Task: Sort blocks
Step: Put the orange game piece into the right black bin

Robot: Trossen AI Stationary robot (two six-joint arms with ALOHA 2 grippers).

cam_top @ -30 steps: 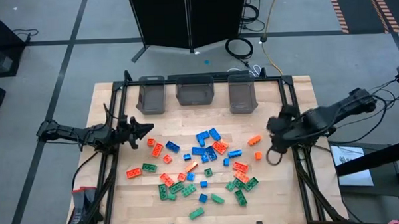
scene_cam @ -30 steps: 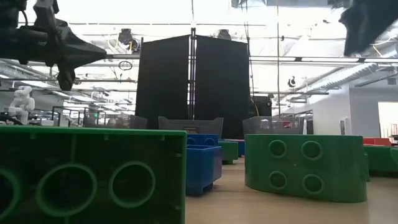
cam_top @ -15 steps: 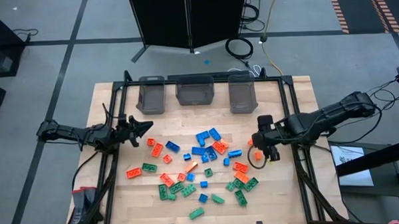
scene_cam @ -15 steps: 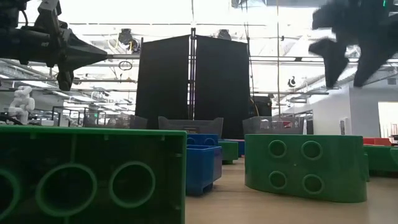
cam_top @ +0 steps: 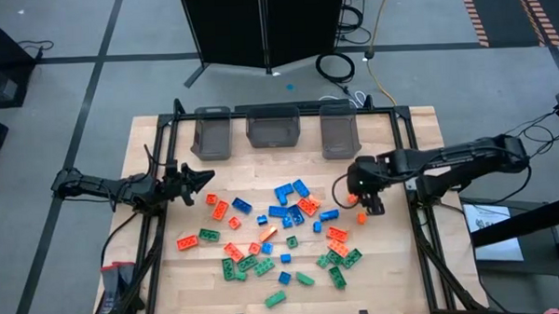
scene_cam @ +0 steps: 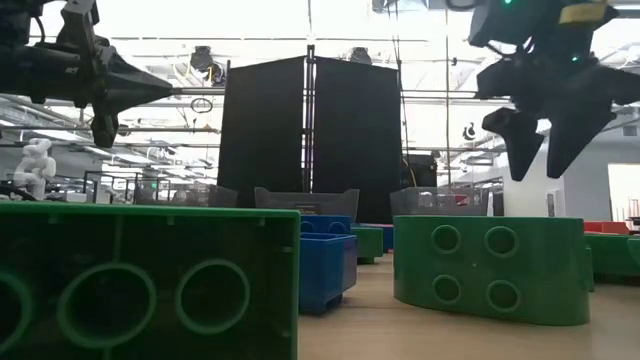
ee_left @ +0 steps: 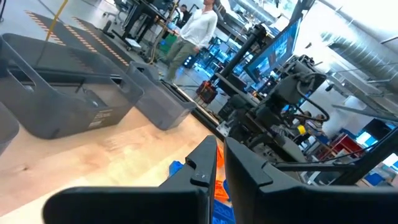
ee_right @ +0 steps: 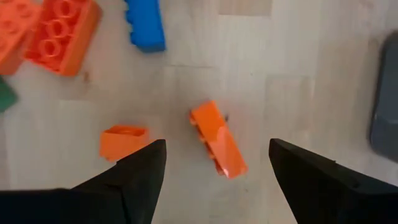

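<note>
Many small green, blue and orange-red blocks (cam_top: 282, 236) lie scattered on the wooden table. My right gripper (cam_top: 362, 191) is open and points down over a lone orange block (ee_right: 217, 140), which lies flat on the wood between the fingers without touching them. In the low view the right gripper (scene_cam: 545, 140) hangs above the table. A second orange block (ee_right: 124, 140) lies beside it. My left gripper (cam_top: 202, 181) is shut and hovers level at the pile's left side, shown also as the left gripper (scene_cam: 150, 85) in the low view.
Three grey bins (cam_top: 213, 136) (cam_top: 273, 129) (cam_top: 338, 134) stand in a row along the far edge. A blue block (ee_right: 144, 25) and an orange one (ee_right: 59, 25) lie near the right gripper. Bare wood shows along the table's right side (cam_top: 413, 255). A person stands in the room beyond.
My right gripper has swung from the table's right edge toward the left, coming over the lone orange block, and has come down lower in the low view. The left arm has kept still. No block has moved.
</note>
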